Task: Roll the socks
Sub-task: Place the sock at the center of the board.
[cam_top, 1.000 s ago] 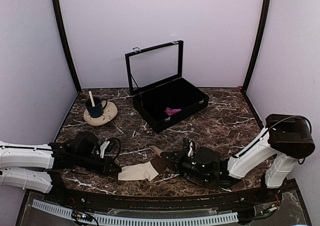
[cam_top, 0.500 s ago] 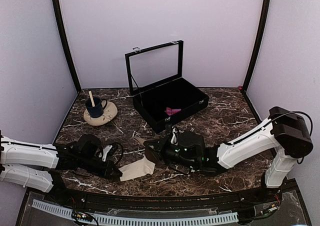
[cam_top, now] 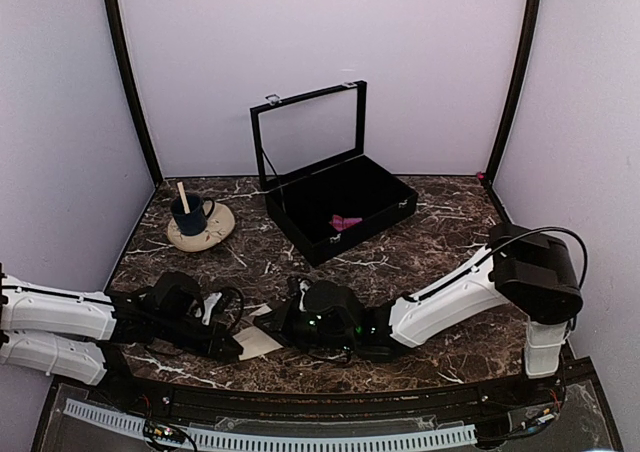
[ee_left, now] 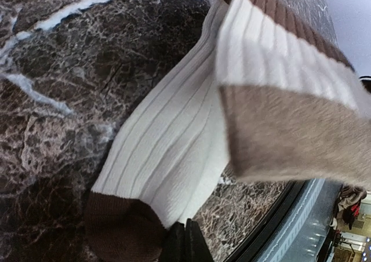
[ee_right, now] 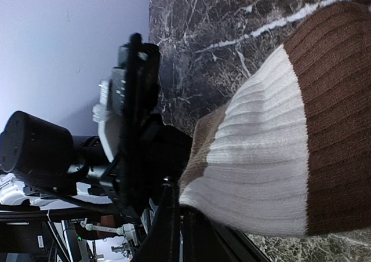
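Observation:
The cream-beige sock (cam_top: 258, 343), with a dark brown toe and brown cuff band, lies near the table's front edge, folded over on itself. My left gripper (cam_top: 233, 348) is shut on its toe end; in the left wrist view (ee_left: 183, 242) the closed fingers pinch the sock (ee_left: 168, 157) beside the brown toe. My right gripper (cam_top: 273, 328) is shut on the cuff end and holds it above the lower layer, close to the left gripper. In the right wrist view (ee_right: 181, 215) the cuff (ee_right: 261, 169) drapes from the fingers. The magenta-pink sock (cam_top: 345, 222) lies inside the black case.
The open black case (cam_top: 385, 212) stands at the back centre with its lid upright. A beige saucer (cam_top: 222, 228) with a dark blue cup (cam_top: 188, 214) stands at the back left. Walls enclose three sides. The table's front rail runs just in front of the sock.
My right gripper has moved left across the table with the cuff end, folding the sock over towards my left gripper. The left gripper has stayed in place on the toe.

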You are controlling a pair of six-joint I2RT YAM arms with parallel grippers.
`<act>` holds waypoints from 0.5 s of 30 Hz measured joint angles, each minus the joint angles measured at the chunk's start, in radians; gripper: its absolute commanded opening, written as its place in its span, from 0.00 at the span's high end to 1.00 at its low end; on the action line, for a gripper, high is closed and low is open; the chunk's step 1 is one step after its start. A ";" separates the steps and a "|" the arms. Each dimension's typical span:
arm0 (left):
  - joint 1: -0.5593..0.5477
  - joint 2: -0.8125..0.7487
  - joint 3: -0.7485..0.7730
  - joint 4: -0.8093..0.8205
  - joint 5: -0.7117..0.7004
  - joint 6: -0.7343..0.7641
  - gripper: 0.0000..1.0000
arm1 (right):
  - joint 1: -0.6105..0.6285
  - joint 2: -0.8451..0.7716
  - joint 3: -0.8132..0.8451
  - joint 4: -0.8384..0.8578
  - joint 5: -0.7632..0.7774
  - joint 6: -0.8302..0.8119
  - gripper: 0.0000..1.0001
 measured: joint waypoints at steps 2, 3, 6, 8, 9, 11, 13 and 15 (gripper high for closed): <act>0.000 -0.019 -0.005 -0.001 -0.005 -0.015 0.99 | 0.009 0.025 0.011 -0.003 -0.008 0.004 1.00; 0.000 -0.029 -0.007 -0.001 -0.010 -0.024 0.99 | 0.012 0.035 0.016 -0.005 -0.011 0.005 1.00; 0.000 -0.076 -0.021 -0.010 -0.024 -0.049 0.99 | 0.021 0.063 0.037 -0.004 -0.016 0.011 1.00; 0.000 -0.107 -0.028 -0.021 -0.034 -0.063 0.99 | 0.024 0.081 0.052 0.002 -0.019 0.018 1.00; 0.000 -0.128 -0.034 -0.031 -0.040 -0.071 0.99 | 0.026 0.089 0.060 0.005 -0.022 0.021 1.00; 0.000 -0.161 -0.040 -0.050 -0.048 -0.081 0.99 | 0.031 0.109 0.078 0.008 -0.026 0.025 1.00; 0.000 -0.191 -0.043 -0.073 -0.057 -0.090 0.99 | 0.034 0.122 0.095 0.010 -0.031 0.026 1.00; 0.000 -0.221 -0.043 -0.100 -0.066 -0.097 0.99 | 0.039 0.138 0.118 0.009 -0.035 0.026 1.00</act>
